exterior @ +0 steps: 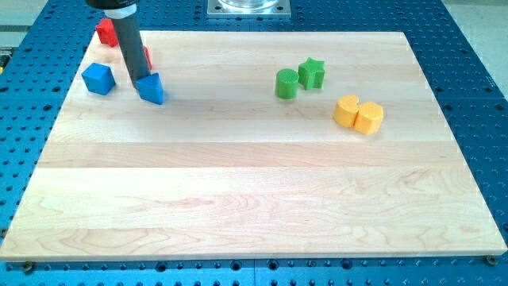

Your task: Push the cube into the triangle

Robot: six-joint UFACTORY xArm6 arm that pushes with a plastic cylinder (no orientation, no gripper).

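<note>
A blue cube sits near the board's upper left. A blue triangle block lies a short way to its right, with a gap between them. My rod comes down from the view's top left, and my tip stands between the two, touching or almost touching the triangle's left side. The cube is apart from the tip, to its left.
A red block sits at the board's top left corner, and another red block shows partly behind the rod. A green cylinder and green star sit at upper right. Two yellow blocks touch further right.
</note>
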